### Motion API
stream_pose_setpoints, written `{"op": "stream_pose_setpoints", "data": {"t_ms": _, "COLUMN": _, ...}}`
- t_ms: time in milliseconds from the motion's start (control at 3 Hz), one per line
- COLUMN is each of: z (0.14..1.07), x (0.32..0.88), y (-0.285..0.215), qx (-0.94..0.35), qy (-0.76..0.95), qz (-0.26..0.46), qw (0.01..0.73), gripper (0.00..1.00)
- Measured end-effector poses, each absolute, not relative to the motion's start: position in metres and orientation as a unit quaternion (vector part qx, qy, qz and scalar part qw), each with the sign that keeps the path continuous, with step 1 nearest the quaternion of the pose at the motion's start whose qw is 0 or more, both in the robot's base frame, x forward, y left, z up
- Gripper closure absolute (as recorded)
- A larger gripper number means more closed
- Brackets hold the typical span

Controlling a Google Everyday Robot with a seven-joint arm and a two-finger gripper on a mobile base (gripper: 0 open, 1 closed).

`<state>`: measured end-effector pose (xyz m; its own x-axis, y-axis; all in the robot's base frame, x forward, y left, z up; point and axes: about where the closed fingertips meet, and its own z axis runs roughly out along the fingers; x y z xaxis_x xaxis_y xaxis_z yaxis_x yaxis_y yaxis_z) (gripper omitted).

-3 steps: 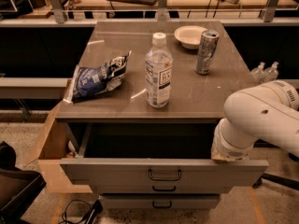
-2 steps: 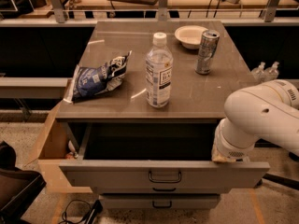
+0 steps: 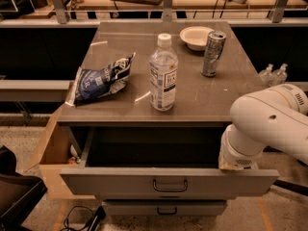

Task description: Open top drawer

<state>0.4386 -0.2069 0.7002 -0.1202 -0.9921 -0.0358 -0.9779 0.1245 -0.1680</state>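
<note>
The top drawer [image 3: 120, 181] is pulled out from under the grey cabinet top, its wide grey front facing me with a dark loop handle [image 3: 170, 185] at its centre. Its inside is dark and the tray does not show. My white arm [image 3: 262, 124] comes in from the right and bends down over the drawer's right end. The gripper itself is hidden behind the arm's wrist, near the drawer's right front corner. A lower, narrower drawer front [image 3: 163, 209] shows below, closed.
On the cabinet top [image 3: 202, 95] stand a clear water bottle [image 3: 163, 74], a blue chip bag [image 3: 100, 80], a silver can [image 3: 212, 54] and a white bowl [image 3: 196, 36]. A cardboard box [image 3: 50, 153] sits left of the drawer. A dark chair [image 3: 17, 191] is at lower left.
</note>
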Motion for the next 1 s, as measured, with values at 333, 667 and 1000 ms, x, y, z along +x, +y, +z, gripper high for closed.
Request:
{"op": "stream_pose_setpoints", "data": {"t_ms": 333, "z": 0.702, "x": 0.402, "y": -0.197, "qx": -0.676, "qy": 0.735, "qz": -0.05, "qw": 0.028, "gripper": 1.0}}
{"op": "stream_pose_setpoints", "data": {"t_ms": 667, "z": 0.708, "x": 0.349, "y": -0.188, "qx": -0.695, "qy": 0.718, "qz": -0.032, "qw": -0.019, "gripper": 1.0}}
{"op": "stream_pose_setpoints", "data": {"t_ms": 1000, "z": 0.717, "x": 0.306, "y": -0.182, "qx": -0.71, "qy": 0.703, "qz": -0.01, "qw": -0.047, "gripper": 1.0}}
